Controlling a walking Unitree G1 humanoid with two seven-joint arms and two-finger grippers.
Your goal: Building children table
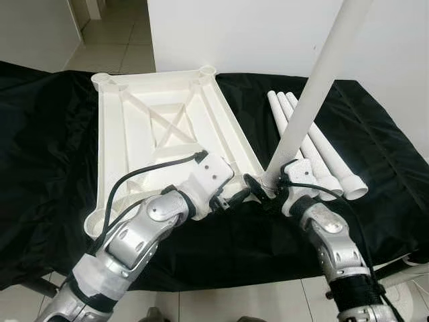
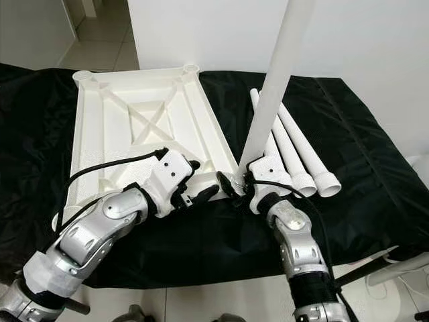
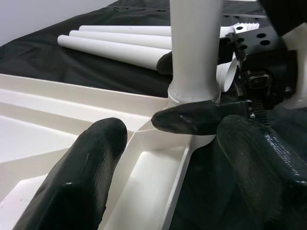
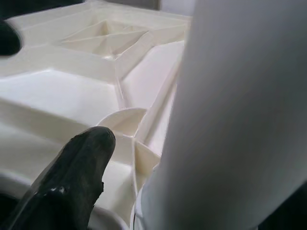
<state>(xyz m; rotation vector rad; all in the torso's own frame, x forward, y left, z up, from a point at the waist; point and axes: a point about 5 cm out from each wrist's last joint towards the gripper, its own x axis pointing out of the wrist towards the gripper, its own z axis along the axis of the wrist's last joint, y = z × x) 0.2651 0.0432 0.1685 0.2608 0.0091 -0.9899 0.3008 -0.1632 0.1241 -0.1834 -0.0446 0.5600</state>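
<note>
The white table top (image 1: 134,134) lies upside down on the black cloth. One white leg (image 1: 315,94) stands upright in its near right corner socket (image 3: 192,93). My right gripper (image 1: 268,182) is open around the base of this leg; one of its fingers (image 4: 72,182) presses against the leg (image 4: 230,120). My left gripper (image 1: 234,183) is open just left of that corner. It straddles the table top's near rim, with one finger (image 3: 91,172) over the ribbed inside and the other over the cloth.
Three loose white legs (image 1: 328,157) lie side by side on the cloth (image 1: 53,147) to the right of the table top. A white wall (image 1: 268,33) stands behind. The cloth's near edge drops to tiled floor (image 1: 255,302) by my arms.
</note>
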